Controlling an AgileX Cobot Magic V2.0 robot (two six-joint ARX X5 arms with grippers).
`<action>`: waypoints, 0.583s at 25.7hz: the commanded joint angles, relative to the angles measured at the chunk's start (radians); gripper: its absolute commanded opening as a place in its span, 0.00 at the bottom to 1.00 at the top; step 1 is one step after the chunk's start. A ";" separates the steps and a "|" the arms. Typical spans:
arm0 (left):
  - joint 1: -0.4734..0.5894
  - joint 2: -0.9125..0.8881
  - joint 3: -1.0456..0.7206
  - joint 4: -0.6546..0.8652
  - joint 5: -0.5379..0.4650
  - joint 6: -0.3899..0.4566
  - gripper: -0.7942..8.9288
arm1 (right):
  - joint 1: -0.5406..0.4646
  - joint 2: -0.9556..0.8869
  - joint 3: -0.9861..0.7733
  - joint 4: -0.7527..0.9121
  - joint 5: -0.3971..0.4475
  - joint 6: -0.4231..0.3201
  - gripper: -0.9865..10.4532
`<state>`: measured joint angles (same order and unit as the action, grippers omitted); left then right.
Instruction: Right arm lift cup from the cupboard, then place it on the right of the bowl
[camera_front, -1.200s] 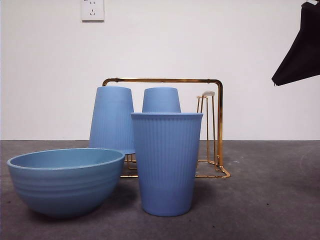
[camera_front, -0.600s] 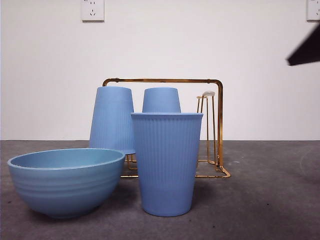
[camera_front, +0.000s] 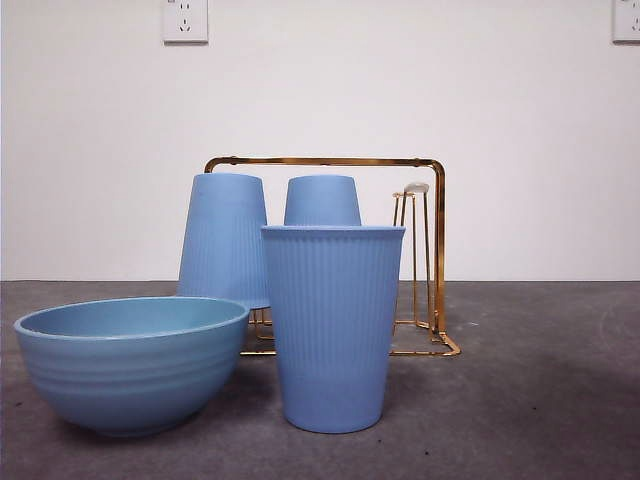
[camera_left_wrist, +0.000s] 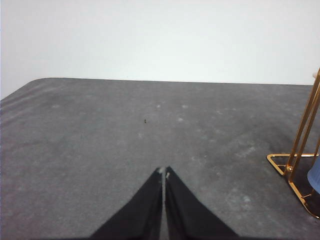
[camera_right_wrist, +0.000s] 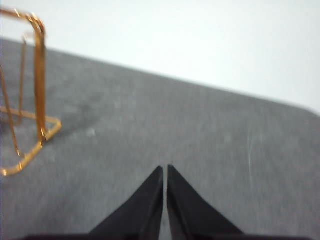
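The cup (camera_front: 333, 330) is seen standing upright on the table, just to the right of the bowl (camera_front: 130, 362) and in front of the cupboard (camera_front: 425, 170). Two more cups (camera_front: 224, 240) are left upside down on the cupboard. So the job looks done, and nothing seems left to be moved. The right gripper (camera_right_wrist: 164, 170) is held over bare table, away from the cupboard. Its jaws are closed tight, with nothing between them. The left gripper (camera_left_wrist: 164, 172) is closed and empty too.
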<state>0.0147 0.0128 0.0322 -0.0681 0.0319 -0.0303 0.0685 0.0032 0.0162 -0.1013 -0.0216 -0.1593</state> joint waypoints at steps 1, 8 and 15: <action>0.000 -0.002 -0.020 0.014 0.001 -0.007 0.09 | -0.015 0.000 -0.004 -0.007 0.003 0.018 0.10; 0.000 -0.002 -0.020 0.013 0.001 -0.006 0.09 | -0.027 0.000 -0.004 0.000 0.003 0.014 0.10; 0.000 -0.002 -0.020 0.013 0.001 -0.007 0.09 | -0.027 0.000 -0.004 0.000 0.003 0.014 0.10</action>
<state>0.0147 0.0128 0.0322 -0.0673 0.0315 -0.0303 0.0418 0.0044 0.0162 -0.1146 -0.0219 -0.1562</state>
